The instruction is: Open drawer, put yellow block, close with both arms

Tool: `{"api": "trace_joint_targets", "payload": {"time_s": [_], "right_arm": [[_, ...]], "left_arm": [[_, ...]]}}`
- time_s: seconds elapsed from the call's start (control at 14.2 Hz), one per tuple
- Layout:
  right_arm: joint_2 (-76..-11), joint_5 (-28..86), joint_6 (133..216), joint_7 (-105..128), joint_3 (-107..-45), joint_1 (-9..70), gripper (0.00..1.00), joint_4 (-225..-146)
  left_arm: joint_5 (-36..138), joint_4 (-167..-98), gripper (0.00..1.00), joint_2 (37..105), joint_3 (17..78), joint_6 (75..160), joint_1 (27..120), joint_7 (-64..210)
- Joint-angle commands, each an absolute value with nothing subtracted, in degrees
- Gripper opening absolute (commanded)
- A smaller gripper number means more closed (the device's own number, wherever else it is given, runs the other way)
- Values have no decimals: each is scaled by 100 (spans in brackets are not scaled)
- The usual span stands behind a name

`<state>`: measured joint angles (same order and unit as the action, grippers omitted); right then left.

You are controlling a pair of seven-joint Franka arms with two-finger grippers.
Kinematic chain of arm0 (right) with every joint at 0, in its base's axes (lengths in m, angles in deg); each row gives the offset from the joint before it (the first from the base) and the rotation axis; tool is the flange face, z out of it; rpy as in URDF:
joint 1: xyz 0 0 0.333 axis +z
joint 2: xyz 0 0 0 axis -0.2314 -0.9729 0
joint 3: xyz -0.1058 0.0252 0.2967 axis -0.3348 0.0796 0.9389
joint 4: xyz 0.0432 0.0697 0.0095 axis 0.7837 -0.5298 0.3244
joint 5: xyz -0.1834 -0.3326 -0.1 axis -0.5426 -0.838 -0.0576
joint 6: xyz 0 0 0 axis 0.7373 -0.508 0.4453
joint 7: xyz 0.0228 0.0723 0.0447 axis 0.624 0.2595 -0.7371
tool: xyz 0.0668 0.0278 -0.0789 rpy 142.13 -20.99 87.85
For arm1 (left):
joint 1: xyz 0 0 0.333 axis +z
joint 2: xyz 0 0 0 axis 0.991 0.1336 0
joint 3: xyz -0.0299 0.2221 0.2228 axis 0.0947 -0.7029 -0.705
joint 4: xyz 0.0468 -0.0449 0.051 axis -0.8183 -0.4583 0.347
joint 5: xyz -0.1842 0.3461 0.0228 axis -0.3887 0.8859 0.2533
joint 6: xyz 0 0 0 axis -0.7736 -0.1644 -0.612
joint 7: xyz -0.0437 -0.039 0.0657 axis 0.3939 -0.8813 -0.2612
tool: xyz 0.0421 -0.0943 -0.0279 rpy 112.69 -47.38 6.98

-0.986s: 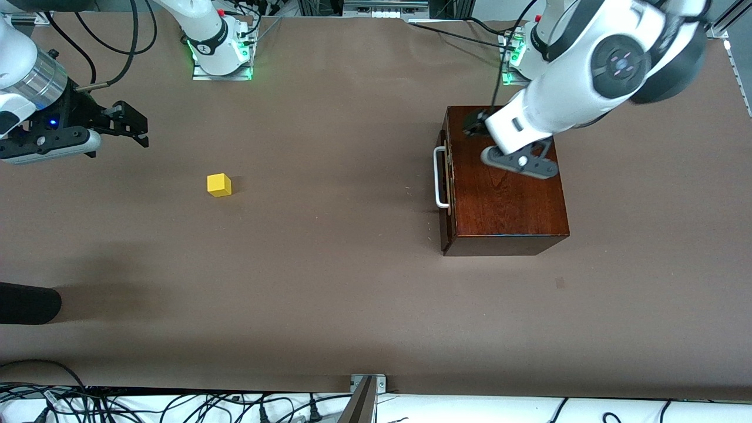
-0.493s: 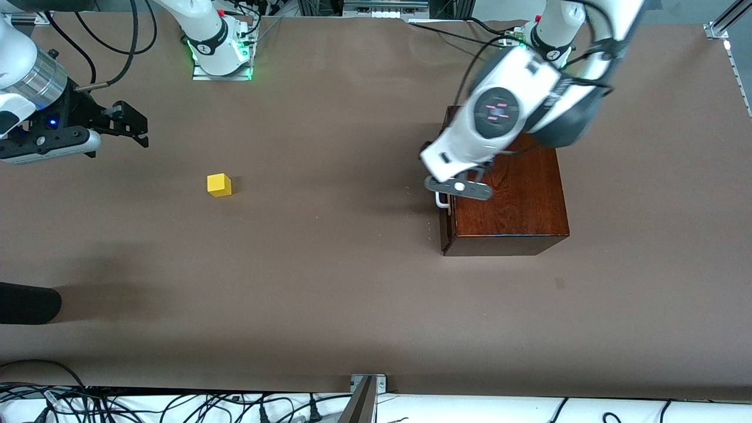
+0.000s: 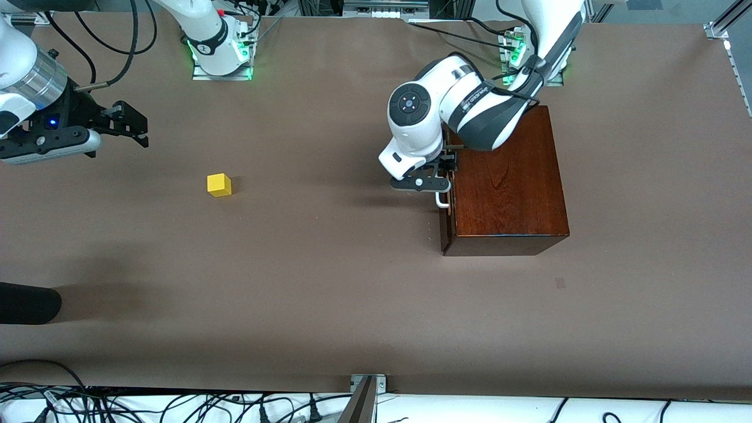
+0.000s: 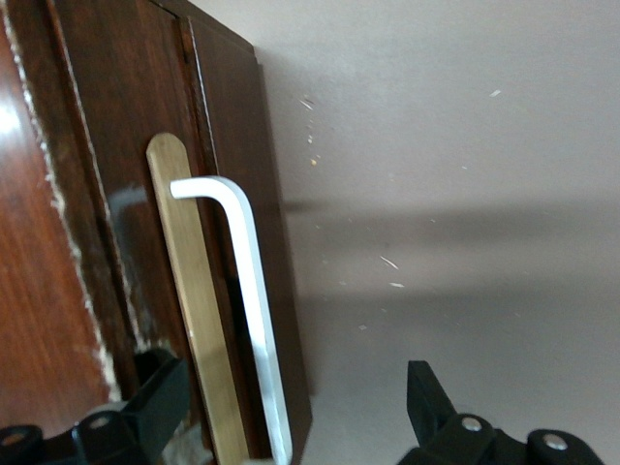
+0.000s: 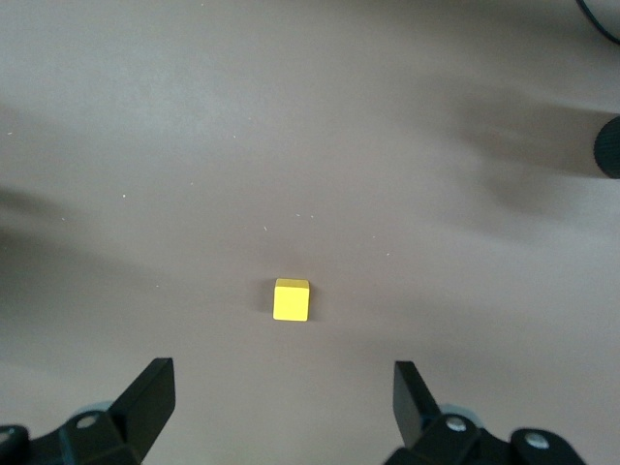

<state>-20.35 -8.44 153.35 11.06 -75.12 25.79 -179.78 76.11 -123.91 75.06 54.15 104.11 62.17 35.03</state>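
Note:
The dark mahogany box [image 3: 505,182] stands toward the left arm's end of the table with the drawer [image 3: 446,232] pushed in. Its white U-shaped handle [image 3: 440,202] [image 4: 247,291] runs along a brass plate on the drawer front [image 4: 228,165]. My left gripper [image 3: 445,170] [image 4: 291,383] is low in front of the drawer, open, with one finger either side of the handle and not touching it. The yellow block [image 3: 219,185] [image 5: 291,299] lies alone on the brown table. My right gripper [image 3: 132,126] [image 5: 284,383] waits open in the air, short of the block, at the right arm's end.
A black rounded object [image 3: 29,302] juts in at the right arm's end, nearer to the front camera than the block. A metal bracket [image 3: 367,382] and cables line the table edge closest to the camera. Brown tabletop [image 3: 329,264] stretches between block and box.
My left arm swung from above the box's top down to the front of the drawer, bringing its gripper around the handle. The right arm and the yellow block stayed put.

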Motion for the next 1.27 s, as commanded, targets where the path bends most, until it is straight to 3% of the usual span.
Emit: {"api": "trace_joint_targets", "payload": {"time_s": [0.0, 1.2], "right_arm": [[-2048, -850, 15314, 1115, -7461, 2524, 100, -17888], [-2066, -841, 15376, 1124, -7461, 2516, 100, -17880]], "left_arm": [[7977, -12192, 100, 7751, 5399, 10387, 6158, 3397], [8285, -12174, 100, 8130, 5416, 11081, 5666, 2458]]}}
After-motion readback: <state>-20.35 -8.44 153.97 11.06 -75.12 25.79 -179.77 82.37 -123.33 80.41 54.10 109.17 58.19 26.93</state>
